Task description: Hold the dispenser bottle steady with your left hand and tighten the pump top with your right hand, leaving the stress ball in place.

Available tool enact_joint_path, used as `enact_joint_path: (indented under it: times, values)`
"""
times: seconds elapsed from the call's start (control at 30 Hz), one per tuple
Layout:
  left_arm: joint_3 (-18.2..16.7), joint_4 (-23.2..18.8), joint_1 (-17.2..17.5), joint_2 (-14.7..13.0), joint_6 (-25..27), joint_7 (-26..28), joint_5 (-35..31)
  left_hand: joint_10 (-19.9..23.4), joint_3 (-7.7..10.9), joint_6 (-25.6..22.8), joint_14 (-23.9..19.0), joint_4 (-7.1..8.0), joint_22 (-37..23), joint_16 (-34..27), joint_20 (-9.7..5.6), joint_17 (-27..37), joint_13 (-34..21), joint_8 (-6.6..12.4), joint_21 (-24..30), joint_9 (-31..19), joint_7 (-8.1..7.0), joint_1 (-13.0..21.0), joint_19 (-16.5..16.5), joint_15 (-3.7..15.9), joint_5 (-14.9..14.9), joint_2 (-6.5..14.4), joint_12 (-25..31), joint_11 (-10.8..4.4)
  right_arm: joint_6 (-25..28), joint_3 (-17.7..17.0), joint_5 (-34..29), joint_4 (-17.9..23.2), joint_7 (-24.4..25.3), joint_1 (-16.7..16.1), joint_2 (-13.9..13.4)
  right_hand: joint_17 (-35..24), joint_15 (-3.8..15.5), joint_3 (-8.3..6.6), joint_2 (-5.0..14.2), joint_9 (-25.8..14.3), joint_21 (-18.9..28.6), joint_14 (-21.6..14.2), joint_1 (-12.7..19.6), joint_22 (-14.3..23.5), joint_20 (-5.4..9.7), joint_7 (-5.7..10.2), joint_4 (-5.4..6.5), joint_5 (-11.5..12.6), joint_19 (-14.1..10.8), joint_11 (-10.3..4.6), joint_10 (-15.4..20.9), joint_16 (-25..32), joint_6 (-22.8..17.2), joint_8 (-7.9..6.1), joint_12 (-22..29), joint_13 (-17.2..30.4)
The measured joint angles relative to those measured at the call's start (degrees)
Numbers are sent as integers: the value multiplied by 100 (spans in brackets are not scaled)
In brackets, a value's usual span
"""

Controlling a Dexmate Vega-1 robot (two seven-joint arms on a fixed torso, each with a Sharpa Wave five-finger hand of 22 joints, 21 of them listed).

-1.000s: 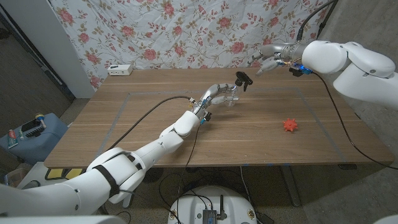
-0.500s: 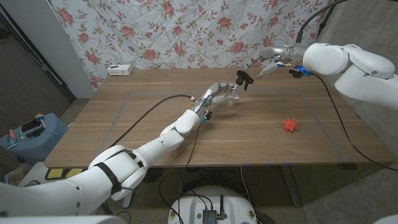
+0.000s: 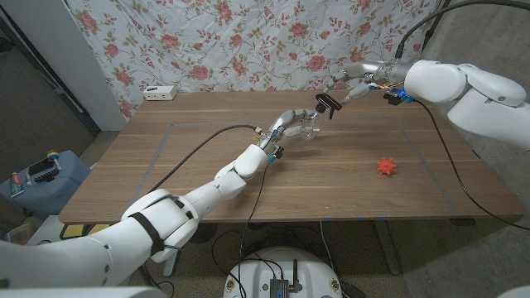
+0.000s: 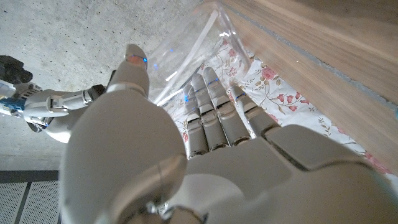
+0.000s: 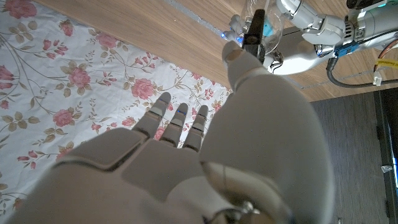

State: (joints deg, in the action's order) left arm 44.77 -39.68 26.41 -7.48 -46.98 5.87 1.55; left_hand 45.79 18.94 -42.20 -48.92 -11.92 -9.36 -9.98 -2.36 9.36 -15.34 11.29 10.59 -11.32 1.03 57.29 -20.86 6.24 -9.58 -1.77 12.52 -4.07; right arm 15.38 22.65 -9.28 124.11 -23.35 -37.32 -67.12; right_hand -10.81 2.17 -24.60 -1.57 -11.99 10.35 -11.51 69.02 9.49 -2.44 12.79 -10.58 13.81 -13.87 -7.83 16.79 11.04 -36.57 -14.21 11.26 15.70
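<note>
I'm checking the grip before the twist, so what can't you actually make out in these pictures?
- Head view: whether the right hand touches the pump top; too small.
- Left wrist view: the left hand covers part of the dispenser bottle.
- Right wrist view: the thumb overlaps the pump top, so contact is unclear.

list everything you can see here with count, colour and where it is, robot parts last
dispenser bottle: 1, clear, far middle of the table, held in the left hand
pump top: 1, black, on top of the bottle, at the right hand's fingertips
stress ball: 1, orange-red and spiky, on the table's right side, apart from both hands
table: 1, brown wood with taped outline
white box: 1, white, far left corner of the table
floral cloth: 1, white with pink roses, hanging behind the table
blue container: 1, blue, on the floor left of the table
left hand: 1, white and grey, grips the bottle
right hand: 1, white and grey, reaching to the pump top, contact unclear
</note>
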Motion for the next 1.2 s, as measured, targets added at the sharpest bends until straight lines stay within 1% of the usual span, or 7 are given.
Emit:
enact_joint_path:
  times: [0.5, 0.67, 0.73, 0.9, 0.97, 1.1, 1.2]
  values:
    - [35, 107, -74, 39, -13, -37, 33, -10, -1, 0, 1, 0, 0, 1, 0, 0, 1, -18, 0, 0, 0, 0, 0, -1, 2, 0, 0, 10, -119, -21, 58, -154, 81, -10, 85, -27, -3, 65, -1, -1, 0, 100, 44, 0, 11, 1, 64, 0, 12, 47, -125, 0, -59, 0, 0, 0]
    - [37, 71, -73, 29, -8, -39, 36, 1, 11, -1, 1, -11, 0, 1, 0, 0, 2, -4, 0, 0, 1, -1, 0, -1, 4, -1, 0, -1, -91, -28, 56, -158, 111, -10, 86, -26, 4, 96, 0, 11, 0, 136, 44, 0, 30, 2, 95, 0, 31, 67, -145, 0, 10, 48, 0, 0]
    - [37, 48, -62, 21, 8, -38, 36, 2, 18, -21, 1, -18, 0, 1, 0, 0, 2, -3, 0, 0, 20, -9, 0, -1, 8, -9, -1, -2, -28, -63, 50, -140, 132, -18, 72, -26, -2, 112, -1, 28, 0, 142, 44, -1, 30, -20, 111, 0, 31, 92, -169, 0, 27, 49, 0, 0]
    - [40, 8, -40, 9, 40, -37, 37, 3, 18, -21, 1, -18, 0, 1, 0, 0, 3, -3, 0, 0, 20, -24, 0, -1, 10, -24, -1, -3, 187, -99, 21, -25, 146, -34, 19, -54, -43, 171, 13, 28, 0, 183, 27, -1, 30, -7, 169, 0, 31, 181, -259, 43, 228, 163, 0, 1]
    - [41, 8, -38, 9, 41, -37, 38, 3, 18, -21, 1, -18, 0, 1, 0, 0, 3, -3, 0, 0, 20, -31, 0, -1, 11, -31, -1, -2, 289, -112, 5, 29, 146, -35, -7, -54, -45, 177, 16, 28, 0, 185, -38, -2, 30, -1, 175, 0, 31, 200, -277, 44, 273, 194, 0, 1]
    - [46, 54, -42, 30, 41, -37, 40, 2, 18, -21, 1, -18, 0, 1, 0, 0, 3, -4, 0, 0, 20, -31, 0, -1, 12, -31, -1, -2, 536, -136, -4, 173, 104, -31, -65, -80, -137, 256, 16, 55, 0, 276, -171, -2, -15, 1, 254, -27, 77, 296, -374, 44, 480, 273, 0, 1]
    - [50, 117, -65, 54, 23, -37, 44, 3, 18, -21, 1, -18, 0, 1, 0, 0, 3, -5, 0, 0, 20, -31, 0, -2, 12, -31, -2, -2, 721, -151, -4, 269, 47, -9, -105, -80, -179, 296, 31, 55, 0, 319, -265, -2, -27, -7, 294, -28, 89, 356, -434, 44, 606, 283, 0, 1]
